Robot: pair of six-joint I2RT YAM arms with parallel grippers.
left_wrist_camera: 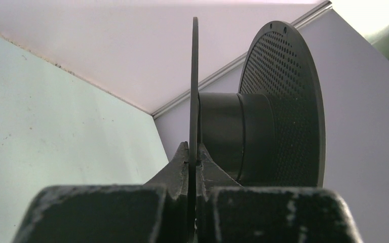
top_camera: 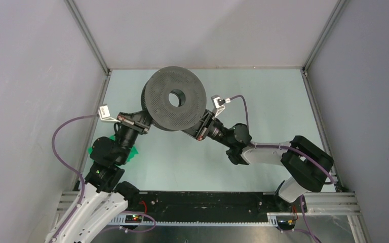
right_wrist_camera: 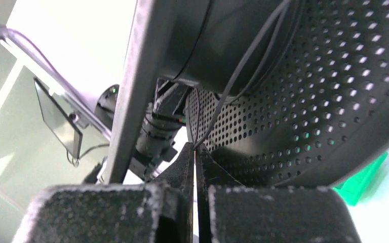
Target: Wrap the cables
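Though hidden overhead, cable (right_wrist_camera: 228, 88) pinched, right hand (right_wrist_camera: 196, 152)

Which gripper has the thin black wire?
The right gripper: it is shut on the wire, which runs up to the spool. The left gripper clamps the rim of one spool disc instead.

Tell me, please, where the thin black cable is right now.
In the right wrist view, the cable leaves the shut right gripper and runs up across the hub of the spool, between its two flanges.
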